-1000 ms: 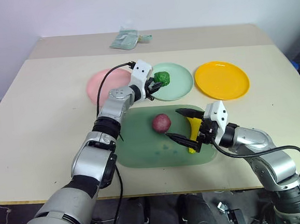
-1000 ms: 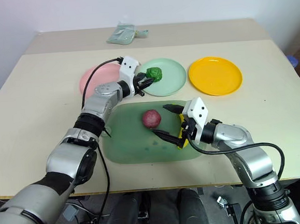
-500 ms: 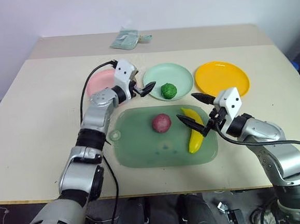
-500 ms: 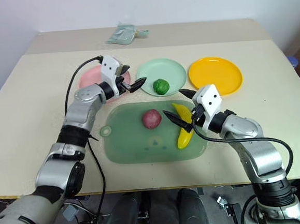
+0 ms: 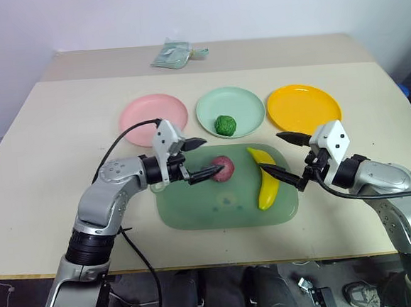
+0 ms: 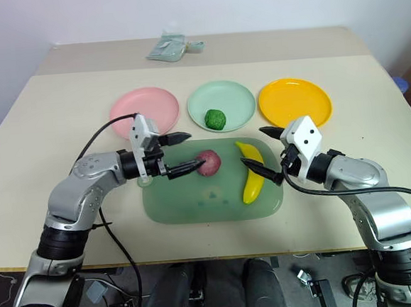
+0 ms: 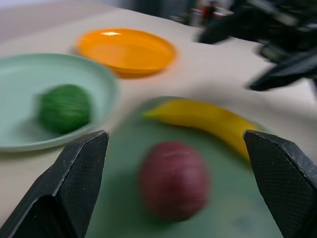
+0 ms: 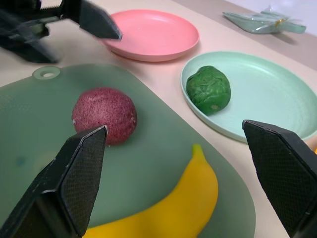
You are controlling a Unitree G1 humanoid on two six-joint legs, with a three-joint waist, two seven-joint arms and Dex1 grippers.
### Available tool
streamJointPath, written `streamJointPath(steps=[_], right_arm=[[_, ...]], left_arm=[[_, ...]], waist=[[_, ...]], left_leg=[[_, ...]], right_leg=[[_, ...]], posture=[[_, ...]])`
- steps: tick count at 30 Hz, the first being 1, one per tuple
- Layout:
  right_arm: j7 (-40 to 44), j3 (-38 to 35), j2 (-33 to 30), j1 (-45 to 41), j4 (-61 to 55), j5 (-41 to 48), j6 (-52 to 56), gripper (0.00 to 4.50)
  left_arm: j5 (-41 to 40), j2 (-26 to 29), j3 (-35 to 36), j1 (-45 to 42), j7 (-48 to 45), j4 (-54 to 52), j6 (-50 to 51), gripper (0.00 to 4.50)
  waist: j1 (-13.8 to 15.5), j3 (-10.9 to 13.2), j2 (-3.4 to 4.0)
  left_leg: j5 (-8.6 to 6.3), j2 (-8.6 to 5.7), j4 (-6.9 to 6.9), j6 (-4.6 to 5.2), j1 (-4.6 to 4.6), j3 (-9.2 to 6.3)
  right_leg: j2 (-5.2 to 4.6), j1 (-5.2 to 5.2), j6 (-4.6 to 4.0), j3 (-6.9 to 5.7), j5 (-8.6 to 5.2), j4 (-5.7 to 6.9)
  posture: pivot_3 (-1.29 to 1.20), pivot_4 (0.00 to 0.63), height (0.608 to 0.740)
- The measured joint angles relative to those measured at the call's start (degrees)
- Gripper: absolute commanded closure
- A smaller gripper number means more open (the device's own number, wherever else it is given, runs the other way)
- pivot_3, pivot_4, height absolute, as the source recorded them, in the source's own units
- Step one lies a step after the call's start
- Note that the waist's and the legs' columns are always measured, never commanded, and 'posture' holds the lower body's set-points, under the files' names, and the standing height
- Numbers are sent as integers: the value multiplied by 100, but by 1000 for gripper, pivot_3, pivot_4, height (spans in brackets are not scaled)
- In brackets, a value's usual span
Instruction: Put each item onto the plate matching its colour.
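The dark green ball (image 5: 225, 126) lies on the mint green plate (image 5: 248, 102), between the pink plate (image 5: 153, 118) and the orange-yellow plate (image 5: 304, 108). On the translucent green board (image 5: 196, 211) rest the reddish-purple ball (image 5: 222, 168) and the yellow banana (image 5: 267, 184). My left gripper (image 5: 208, 157) is open and level, its fingertips just left of the reddish-purple ball, one of them close to it. My right gripper (image 5: 271, 152) is open above the banana's far end, holding nothing. The left wrist view has the reddish-purple ball (image 7: 173, 178) straight ahead between its fingers.
A pale green packet (image 5: 176, 53) lies at the far edge of the table. The board has a hanging hole (image 8: 48, 74) at its left end. The table is bare to the left of the pink plate and right of the orange-yellow one.
The left gripper opened and left the green ball on the mint plate, then drew back to the reddish-purple ball. The right gripper shifted right, off the banana's middle.
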Motion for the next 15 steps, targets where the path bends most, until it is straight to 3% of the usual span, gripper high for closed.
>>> streamJointPath(steps=[10, 13, 15], right_arm=[[166, -163, -128, 413, -246, 211, 186, 0], [204, -217, -152, 491, -246, 206, 139, 0], [225, -218, -152, 510, -246, 204, 89, 0]], left_arm=[[1100, -41, -852, -264, 323, 681, -429, 49], [1216, -196, -882, -268, 412, 808, -552, 932], [1231, -228, -881, -270, 412, 839, -620, 1855]], waist=[[16, 0, 0], [8, 0, 0], [7, 0, 0]], left_leg=[[-2, -4, 0, 5, 0, 2], [-2, -1, 0, 5, 0, 2], [-2, 0, 0, 5, 0, 3]], right_leg=[[0, 2, 0, 3, 0, -2], [0, -2, 0, 3, 0, 0], [0, -2, 0, 4, 0, 0]], posture=[[0, 150, 740], [0, 150, 740], [0, 150, 740]])
